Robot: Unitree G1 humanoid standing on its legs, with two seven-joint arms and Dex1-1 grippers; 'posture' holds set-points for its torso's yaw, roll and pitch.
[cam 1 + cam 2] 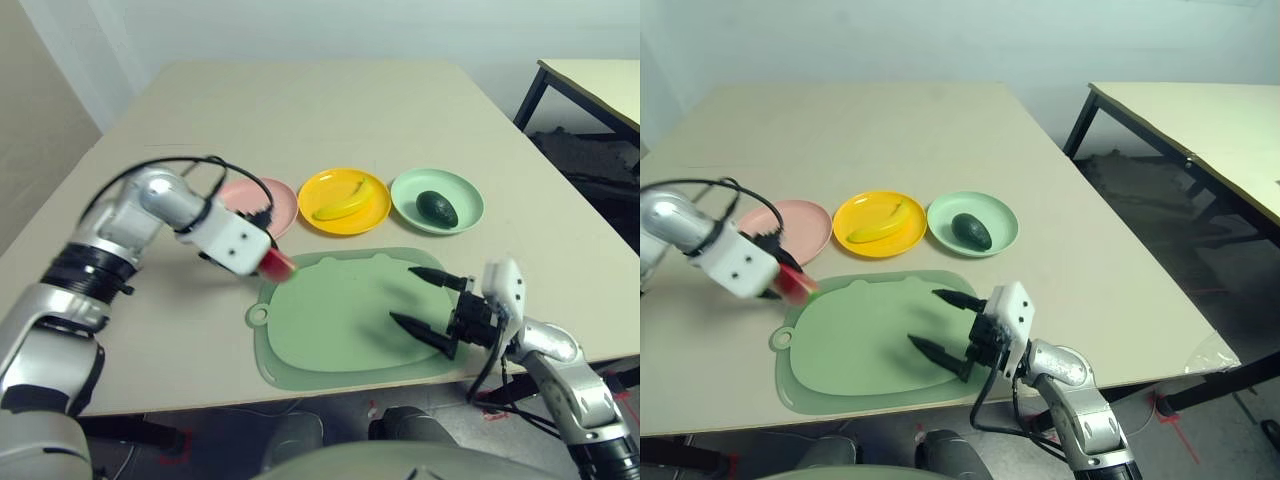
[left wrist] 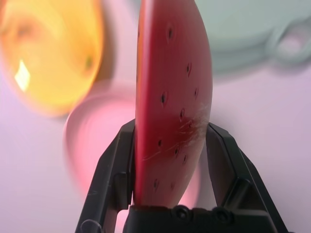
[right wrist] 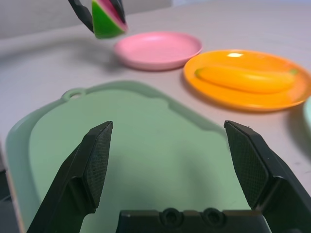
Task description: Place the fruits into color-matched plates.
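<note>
The left claw (image 1: 268,262) is clamped on the watermelon wedge (image 2: 170,102), held in the air just short of the pink plate (image 1: 800,222), which lies just beyond; the right claw (image 1: 430,305) hangs wide open, holding nothing, over the cutting mat (image 1: 340,320)

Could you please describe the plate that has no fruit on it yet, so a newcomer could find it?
Three round plates sit in a row beyond the green mat. The pink plate, at the robot's left end, is bare, while its neighbours hold a banana and an avocado.
</note>
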